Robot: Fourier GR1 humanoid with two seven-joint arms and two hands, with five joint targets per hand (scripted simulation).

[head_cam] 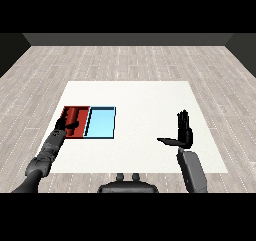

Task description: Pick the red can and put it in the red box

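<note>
The red tray (pixel 80 112) lies at the table's left, touching the light blue tray (pixel 101 123) on its right. My left hand (pixel 70 124) reaches over the red tray's left half and covers part of its floor. I can make out the red can as a separate shape in the red tray, just beside and partly under that hand's fingers. My right hand (pixel 184 131) stands upright over the bare table at the right, far from both trays. It is open, fingers straight up and thumb pointing left, with nothing in it.
The white table (pixel 145 100) stretches wide between the trays and my right hand. Its front edge runs just before my forearms. Grey plank floor surrounds it.
</note>
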